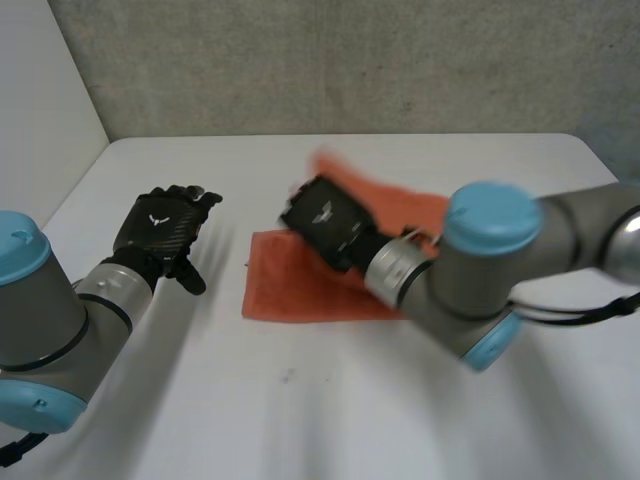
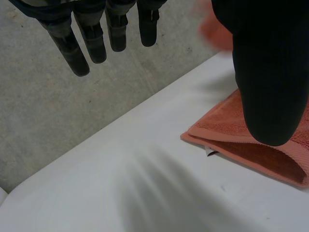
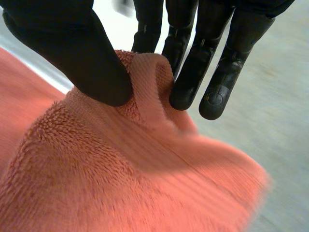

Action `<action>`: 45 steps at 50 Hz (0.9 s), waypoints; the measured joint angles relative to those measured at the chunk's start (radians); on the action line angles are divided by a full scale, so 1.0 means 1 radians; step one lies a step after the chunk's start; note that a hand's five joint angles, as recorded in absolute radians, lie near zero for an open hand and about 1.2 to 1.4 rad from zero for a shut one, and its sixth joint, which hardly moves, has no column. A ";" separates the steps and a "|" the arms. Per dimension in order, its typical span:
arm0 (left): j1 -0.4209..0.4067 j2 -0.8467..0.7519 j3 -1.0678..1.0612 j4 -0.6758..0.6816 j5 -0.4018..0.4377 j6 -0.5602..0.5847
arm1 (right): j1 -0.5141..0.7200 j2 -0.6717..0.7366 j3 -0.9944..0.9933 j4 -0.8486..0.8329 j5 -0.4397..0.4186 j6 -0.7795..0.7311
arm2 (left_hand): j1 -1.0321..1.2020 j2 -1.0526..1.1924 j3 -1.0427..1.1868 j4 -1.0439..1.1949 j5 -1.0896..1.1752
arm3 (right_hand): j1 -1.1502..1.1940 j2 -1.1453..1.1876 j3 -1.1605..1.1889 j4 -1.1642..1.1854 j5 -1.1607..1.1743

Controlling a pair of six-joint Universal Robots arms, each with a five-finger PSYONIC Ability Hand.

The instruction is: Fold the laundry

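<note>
One salmon-orange terry towel point(image 1: 290, 295) is laid near the middle of the white table point(image 1: 300, 410), to the right of the left hand point(image 1: 160, 232). Its near-left part is left flat, while its far edge is held raised by the right hand point(image 1: 325, 222), which is extended across the cloth from the right. In the right wrist view a hem of the towel is seen pinched between the thumb point(image 3: 82, 63) and the fingers point(image 3: 190, 82), so that hand is clamped on the cloth. The grip is judged to be taken at the edge so that the far part can be carried over the flat part for a fold. The left hand is held apart from the towel, above bare table, with its fingers point(image 2: 96, 46) straight and spread and nothing between them. It is judged to be parked clear of the cloth's path, yet near enough to be brought in at the near-left corner.

Thick looped pile is shown on the towel, with a smoother woven band along the hem. At the near-left corner two layers are seen lying one upon the other, so one fold is judged to be made already. A small pale tag point(image 2: 211, 152) sticks out from under the towel's left edge. The flat part is smooth, and the raised part is bunched at the pinch.
</note>
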 measured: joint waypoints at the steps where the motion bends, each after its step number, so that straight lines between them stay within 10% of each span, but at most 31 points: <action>1: 0.000 0.000 -0.001 0.000 0.000 0.000 | 0.032 0.027 -0.001 0.001 -0.004 -0.009 | 0.000 0.000 0.000 0.000 0.000 | -0.031 -0.053 -0.043 -0.047 -0.034; 9: -0.005 0.000 -0.003 0.000 0.000 0.000 | 0.056 0.064 0.000 0.037 0.140 -0.012 | 0.000 0.000 0.000 0.000 0.000 | -0.754 -0.915 -0.926 -0.913 -0.890; 26: -0.014 -0.008 -0.012 0.001 0.000 0.003 | -0.286 -0.095 0.207 0.279 0.214 0.377 | 0.000 0.000 0.000 0.000 0.000 | -0.754 -0.916 -0.931 -0.913 -0.893; 36: -0.021 -0.012 -0.014 0.000 0.001 0.003 | -0.360 -0.085 0.272 0.274 0.153 0.378 | 0.000 0.000 0.000 0.000 0.000 | -0.582 -0.709 -0.706 -0.712 -0.710; 45: -0.028 -0.012 -0.021 0.001 0.000 0.003 | -0.382 -0.064 0.277 0.143 0.120 0.389 | 0.000 0.000 0.000 0.000 0.000 | -0.062 0.040 0.038 0.043 -0.007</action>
